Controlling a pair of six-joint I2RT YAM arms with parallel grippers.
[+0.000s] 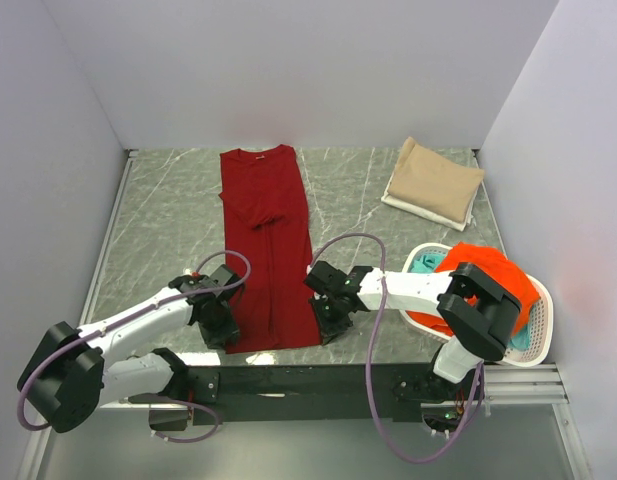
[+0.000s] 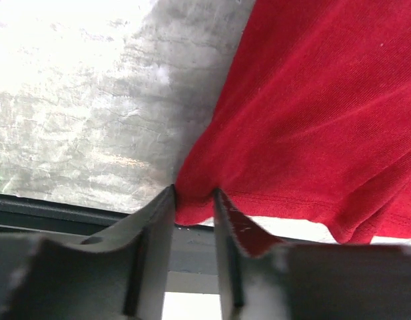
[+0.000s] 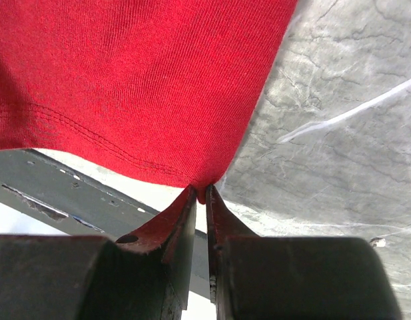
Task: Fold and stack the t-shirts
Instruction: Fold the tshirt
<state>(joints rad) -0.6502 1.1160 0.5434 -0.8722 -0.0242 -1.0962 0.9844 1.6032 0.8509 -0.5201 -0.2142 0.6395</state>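
The dark red t-shirt (image 1: 269,245) lies as a long narrow strip on the grey marble table (image 1: 168,220), collar at the far end, sleeves folded in. My left gripper (image 1: 221,331) is closing on its near left hem corner (image 2: 192,207). My right gripper (image 1: 329,328) is shut on its near right hem corner (image 3: 202,190). A folded tan t-shirt (image 1: 434,182) lies at the far right. A bright orange-red t-shirt (image 1: 493,270) and a teal one (image 1: 424,264) sit in the basket.
The white oval laundry basket (image 1: 541,330) stands at the near right, beside the right arm. White walls close the table on three sides. The black mounting rail (image 1: 318,380) runs along the near edge, just in front of the shirt's hem.
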